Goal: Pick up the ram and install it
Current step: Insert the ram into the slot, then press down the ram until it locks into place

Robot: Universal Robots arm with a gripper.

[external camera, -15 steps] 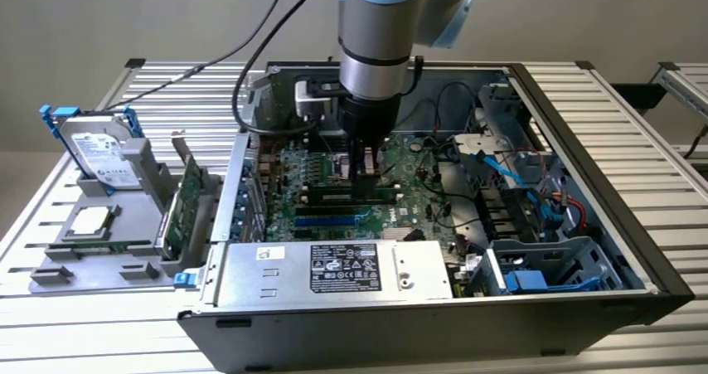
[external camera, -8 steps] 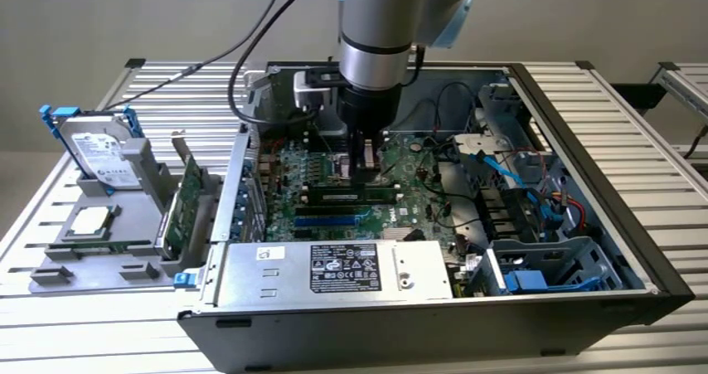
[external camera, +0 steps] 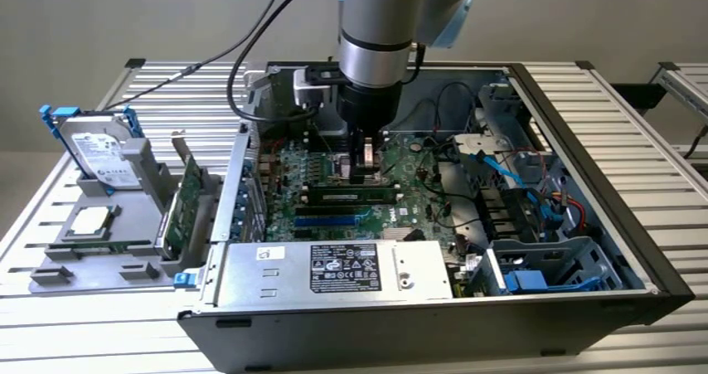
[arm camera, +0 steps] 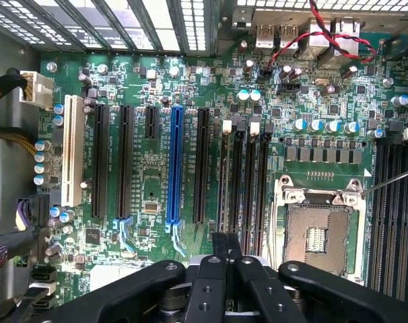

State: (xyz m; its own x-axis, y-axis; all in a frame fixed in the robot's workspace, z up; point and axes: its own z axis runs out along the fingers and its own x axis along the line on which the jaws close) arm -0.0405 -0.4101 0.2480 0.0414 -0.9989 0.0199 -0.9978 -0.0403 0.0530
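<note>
Exterior view: I have the arm reaching straight down into the open computer case (external camera: 586, 133), which lies on its side on a slatted metal table (external camera: 642, 84). The gripper (external camera: 363, 160) sits low over the green motherboard (external camera: 415, 187), near the middle of the board. Just in front of it, toward the power supply (external camera: 332, 266), I see the ram (external camera: 351, 196), a narrow green stick with a pale label, lying lengthwise along the row of memory slots; I cannot tell from here whether it is fully seated or whether the fingers touch it. A blue slot runs parallel to it, a little nearer the power supply. At the exterior view's left, outside the case, a grey fixture (external camera: 105, 225) holds a hard drive (external camera: 99, 154) standing upright, a processor chip (external camera: 91, 219) lying flat, and a green expansion card (external camera: 182, 204) standing on edge. Wrist view: I look down on the motherboard (arm camera: 150, 168) with its long black expansion slots (arm camera: 99, 161), one blue slot (arm camera: 175, 165) and one white slot (arm camera: 73, 151). The empty processor socket (arm camera: 318, 232) lies between two groups of black memory slots (arm camera: 248, 182). The gripper (arm camera: 225, 245) has its black fingers (arm camera: 219, 243) drawn together, closed; nothing green is visible between them.
</note>
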